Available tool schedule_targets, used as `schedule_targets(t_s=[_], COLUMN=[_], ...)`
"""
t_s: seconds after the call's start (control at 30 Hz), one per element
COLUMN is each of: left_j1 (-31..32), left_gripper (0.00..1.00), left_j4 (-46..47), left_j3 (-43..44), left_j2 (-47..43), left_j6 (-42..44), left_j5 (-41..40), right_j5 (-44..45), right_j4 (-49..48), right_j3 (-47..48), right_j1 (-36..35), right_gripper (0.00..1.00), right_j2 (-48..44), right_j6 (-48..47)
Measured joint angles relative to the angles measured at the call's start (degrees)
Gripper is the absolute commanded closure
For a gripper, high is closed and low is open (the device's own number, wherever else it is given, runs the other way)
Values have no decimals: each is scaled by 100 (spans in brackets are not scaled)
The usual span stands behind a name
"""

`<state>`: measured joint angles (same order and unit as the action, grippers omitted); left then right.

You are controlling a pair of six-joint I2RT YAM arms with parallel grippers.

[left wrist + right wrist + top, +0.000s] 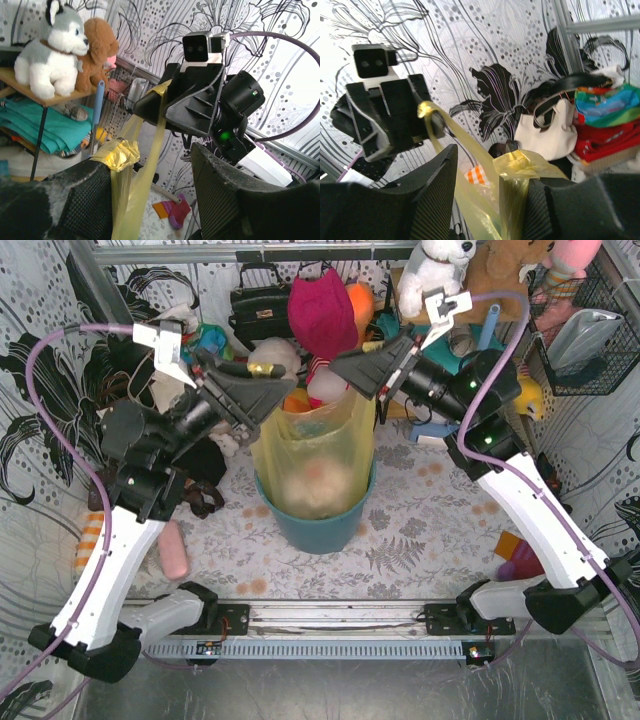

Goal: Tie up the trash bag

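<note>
Up top, the left gripper (268,400) has one yellow flap of the trash bag (315,455) hooked over a finger, and the right gripper (362,375) has the opposite flap hooked over a finger (each wrist view shows film bunched against a finger pad). Both flaps stretch upward from the bag, which sits in the teal bin (318,525) with pale crumpled paper showing through. Around the bin lies a leaf-patterned tablecloth (420,530); behind, a black handbag (258,305) and plush toys (432,270) crowd the swirl-patterned walls.

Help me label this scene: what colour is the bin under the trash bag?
Teal bin, clearest in the top external view.
</note>
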<state>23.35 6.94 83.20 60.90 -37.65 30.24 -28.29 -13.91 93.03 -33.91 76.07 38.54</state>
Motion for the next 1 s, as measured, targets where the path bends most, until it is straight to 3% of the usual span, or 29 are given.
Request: schedule_targets(t_s=[0.2, 0.43, 0.57, 0.8, 1.0], left_j1=[0, 0, 0, -4, -7], left_gripper=[37, 37, 37, 36, 31], left_j4=[-164, 76, 177, -98, -203], left_j3=[544, -138, -208, 645, 695], left_j2=[24, -297, -39, 745, 398], left_j6=[188, 142, 35, -15, -7], left_j5=[9, -7, 33, 186, 199], right_j5=[-81, 225, 483, 546, 435], right_j4=[-50, -162, 74, 424, 361], right_j3=[503, -409, -492, 382, 396], right_j1=[0, 0, 0, 0, 0], right_gripper=[57, 58, 58, 58, 55], right_j2=[-26, -385, -282, -15, -149], right_j6=[-2, -22, -136, -260, -236])
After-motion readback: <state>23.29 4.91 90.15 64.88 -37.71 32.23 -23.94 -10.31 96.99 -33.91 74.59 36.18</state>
